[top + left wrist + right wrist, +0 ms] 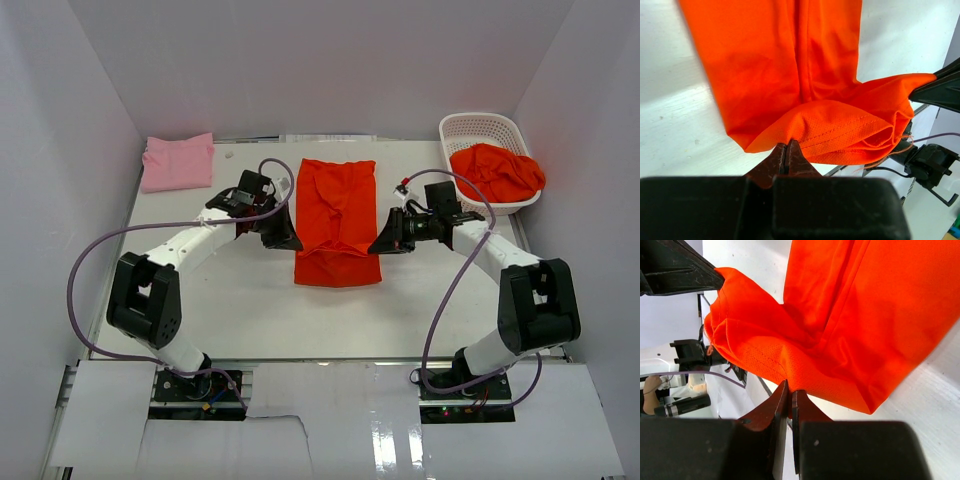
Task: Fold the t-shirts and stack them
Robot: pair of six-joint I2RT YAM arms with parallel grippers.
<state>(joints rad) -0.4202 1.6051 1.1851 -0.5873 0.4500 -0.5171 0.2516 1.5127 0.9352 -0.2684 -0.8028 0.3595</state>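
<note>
The orange t-shirt (338, 215) lies at frame centre on the counter (250, 300), long axis running top to bottom. Its lower end is pinched by the closed left tool (788, 150) and the closed right tool (790, 392), one on each side; a fold toward the upper frame is judged next

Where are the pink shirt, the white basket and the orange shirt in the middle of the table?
pink shirt (178, 162): top view, middle of the folded cloth.
white basket (478, 128): top view, the bare lattice at its far side.
orange shirt (337, 215): top view, middle of the cloth.
</note>
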